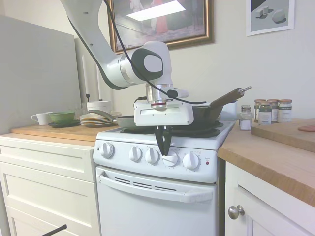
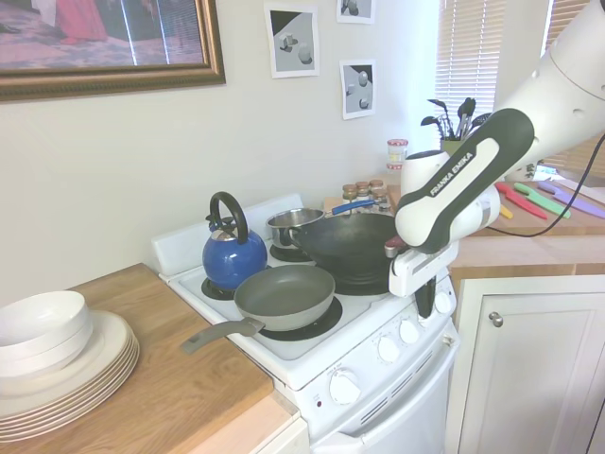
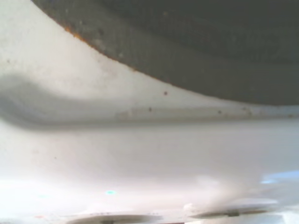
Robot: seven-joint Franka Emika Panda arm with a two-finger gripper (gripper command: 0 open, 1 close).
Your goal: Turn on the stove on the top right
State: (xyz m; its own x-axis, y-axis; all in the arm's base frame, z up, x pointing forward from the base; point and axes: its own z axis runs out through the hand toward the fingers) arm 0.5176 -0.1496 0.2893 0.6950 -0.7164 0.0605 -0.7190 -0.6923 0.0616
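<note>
The narrow white stove stands between wooden-topped cabinets, with five round knobs and a small red light on its front panel. My gripper points straight down at the front panel. Its dark fingers are drawn together at the top of the fourth knob from the left, apparently pinching its ridge. In the second exterior view the gripper covers that knob, beside the end knob. The wrist view is blurred: white stove enamel under a dark curved edge.
A black wok, a grey frying pan, a blue kettle and a small pot fill the burners. Stacked plates and bowls sit on one counter, spice jars on the other. The oven-door handle runs below the knobs.
</note>
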